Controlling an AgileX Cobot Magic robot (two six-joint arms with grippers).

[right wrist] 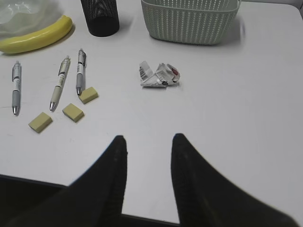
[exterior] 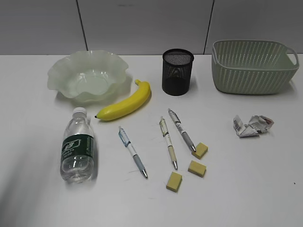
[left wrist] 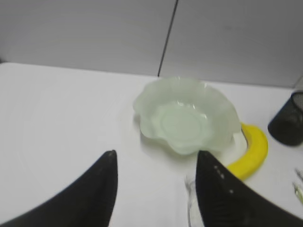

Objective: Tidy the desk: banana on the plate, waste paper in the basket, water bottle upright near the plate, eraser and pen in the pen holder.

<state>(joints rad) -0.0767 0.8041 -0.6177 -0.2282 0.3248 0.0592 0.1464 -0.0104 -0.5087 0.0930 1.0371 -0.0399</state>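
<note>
Both sets of fingers, left [left wrist: 156,165] and right [right wrist: 149,151], stand parted and empty over bare tabletop [exterior: 255,189] at the near edge. Ahead lie erasers [exterior: 174,181], three pens [exterior: 169,143], the water bottle [exterior: 77,147] on its side, waste paper [exterior: 252,126] alone right. Farther: banana [exterior: 125,102] beside the plate [exterior: 88,75], pen holder [exterior: 177,72], basket [exterior: 253,66] by the wall.

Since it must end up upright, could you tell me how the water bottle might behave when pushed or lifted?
The water bottle lies on its side on the desk, so a sideways push would probably roll it. Its clear, smooth plastic may slip or dent. It looks mostly full, likely heavy for its size.
</note>
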